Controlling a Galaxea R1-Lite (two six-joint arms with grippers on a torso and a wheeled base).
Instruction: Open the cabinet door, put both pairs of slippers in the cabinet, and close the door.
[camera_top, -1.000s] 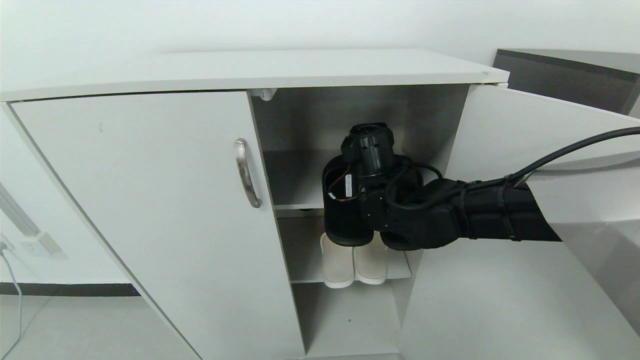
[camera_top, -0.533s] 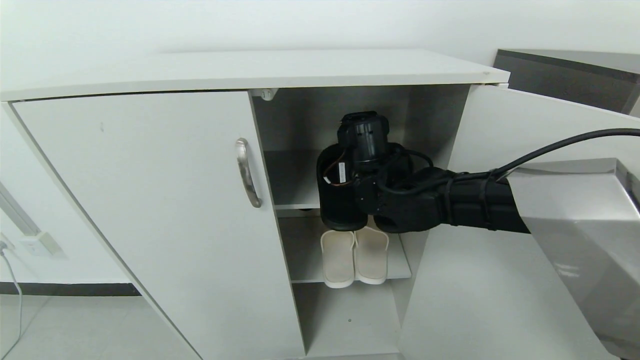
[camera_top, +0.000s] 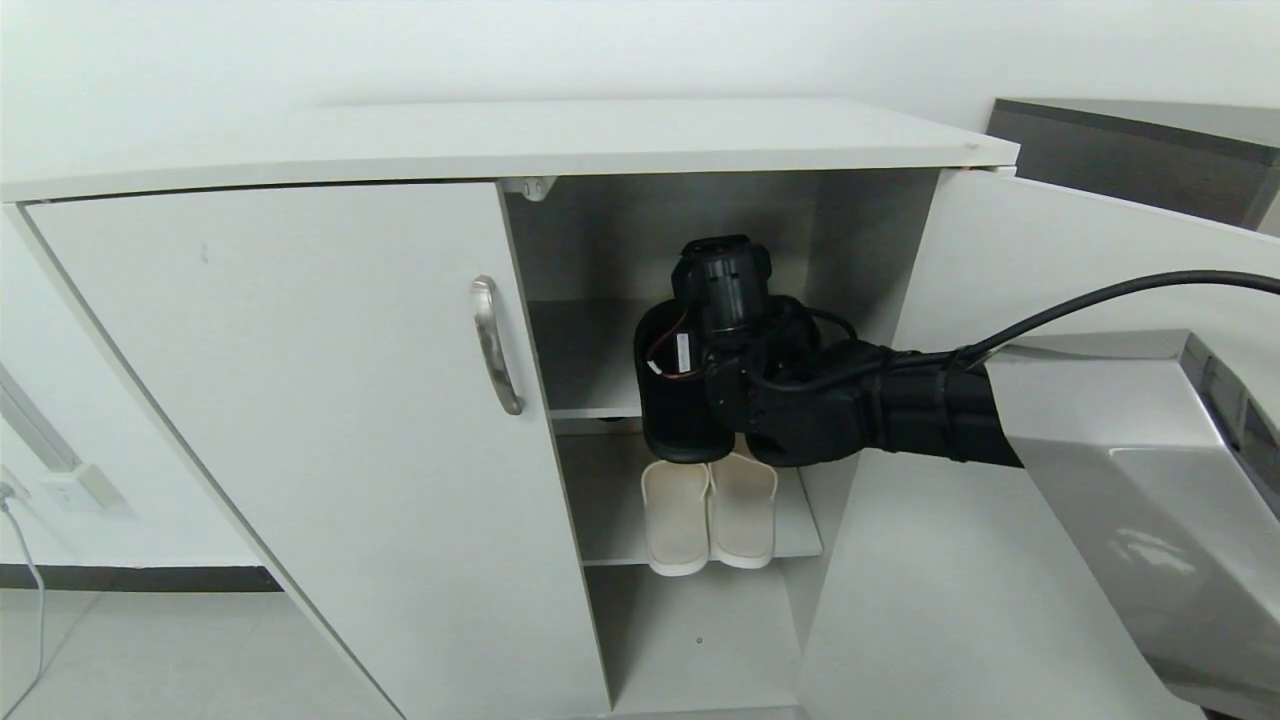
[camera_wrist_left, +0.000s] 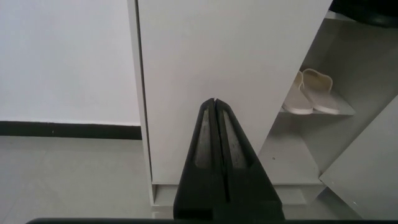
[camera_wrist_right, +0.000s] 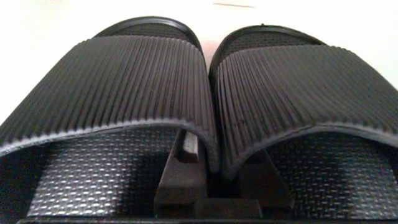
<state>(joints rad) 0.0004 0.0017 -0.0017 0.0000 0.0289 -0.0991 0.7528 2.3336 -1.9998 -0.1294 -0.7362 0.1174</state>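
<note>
A pair of black slippers (camera_top: 672, 400) is held side by side at the level of the cabinet's upper shelf (camera_top: 585, 360), heels jutting out past its front edge. My right gripper (camera_wrist_right: 217, 158) is shut on the two ribbed inner straps (camera_wrist_right: 124, 81), one finger under each. Whether the soles rest on the shelf is hidden by the wrist. A pair of white slippers (camera_top: 710, 510) lies on the middle shelf (camera_top: 610, 500), directly below; they show as white slippers (camera_wrist_left: 311, 93) in the left wrist view too. My left gripper (camera_wrist_left: 214, 104) is shut on nothing, low in front of the closed left door (camera_wrist_left: 217, 50).
The cabinet's right door (camera_top: 1000, 560) stands swung open beside my right arm. The left door (camera_top: 280, 400) is closed, with a metal handle (camera_top: 493, 345). The bottom compartment (camera_top: 690, 640) holds nothing. A wall socket with a cable (camera_top: 75, 490) sits low on the left.
My right arm has carried the black slippers a little deeper into the cabinet. The white slippers now show more.
</note>
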